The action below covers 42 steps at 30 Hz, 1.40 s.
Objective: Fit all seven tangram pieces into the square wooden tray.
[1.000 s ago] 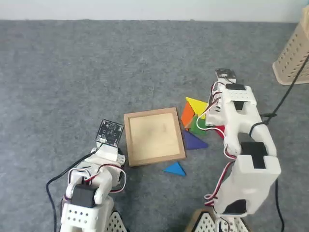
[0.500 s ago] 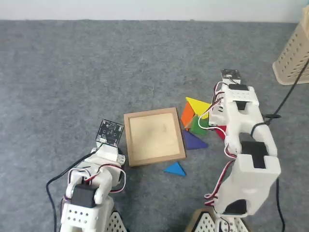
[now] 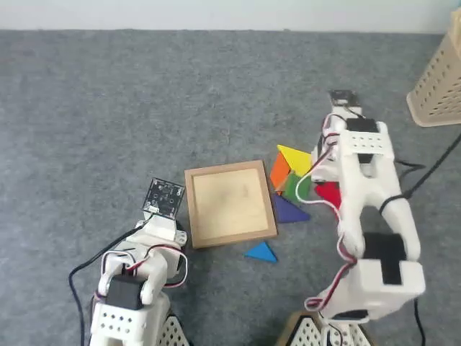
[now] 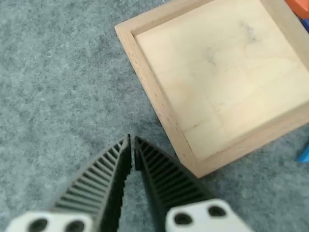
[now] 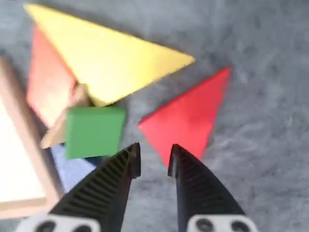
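The right claw (image 5: 153, 153), narrowly parted, hovers by the red triangle (image 5: 190, 118) at the wooden tray's (image 3: 191, 209) three o'clock. The left claw (image 4: 131, 142), pressed together, sits at its eight o'clock.

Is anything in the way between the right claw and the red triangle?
No, nothing visible. The right gripper is just by a corner of the red triangle, with only carpet between them.
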### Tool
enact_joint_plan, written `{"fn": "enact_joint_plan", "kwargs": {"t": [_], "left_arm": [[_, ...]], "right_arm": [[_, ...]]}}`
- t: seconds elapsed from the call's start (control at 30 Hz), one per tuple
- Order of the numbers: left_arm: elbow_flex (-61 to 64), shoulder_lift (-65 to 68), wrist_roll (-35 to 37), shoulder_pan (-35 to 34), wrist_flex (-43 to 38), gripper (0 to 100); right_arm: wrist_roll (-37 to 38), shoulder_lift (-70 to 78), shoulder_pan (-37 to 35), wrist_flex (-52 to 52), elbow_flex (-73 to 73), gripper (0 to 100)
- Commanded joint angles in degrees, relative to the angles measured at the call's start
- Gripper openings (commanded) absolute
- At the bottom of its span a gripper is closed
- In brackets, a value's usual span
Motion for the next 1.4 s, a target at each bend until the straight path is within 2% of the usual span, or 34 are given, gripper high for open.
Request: {"fn": "enact_joint_plan", "kwargs": {"t": [0.0,0.13,0.33,0.6,0.83,1.1,1.27,1.37], "left_arm": [[-1.01,-1.14,0.35,-0.18,0.35,1],[-1.01,-1.14,0.35,-0.18,0.35,1],[-1.01,-1.14,0.35,-0.18,0.35,1],[-1.01,-1.14,0.35,-0.18,0.35,1],[-1.01,-1.14,0.35,-0.18,0.35,1],[-1.01,-1.14,0.35,-0.18,0.35,1],[-1.01,-1.14,0.35,-0.18,0.35,1],[-1.01,-1.14,0.35,-0.18,0.35,1]], "right_arm": [[1.67,-6.64,-2.95,1.01,1.05,9.1],[-1.05,-7.78,-2.24,-2.59,4.48,10.3],[-2.64,-2.15,0.57,-5.85,4.22,23.8],[-0.53,11.21,1.63,-6.55,-0.88,23.7],[-0.53,12.44,2.15,-6.64,-0.79,23.6],[-0.53,12.88,2.24,-7.78,-0.62,11.2],[-0.26,11.21,2.24,-7.34,-0.79,0.2],[0.26,7.43,2.07,-5.49,-0.62,0.6]]}}
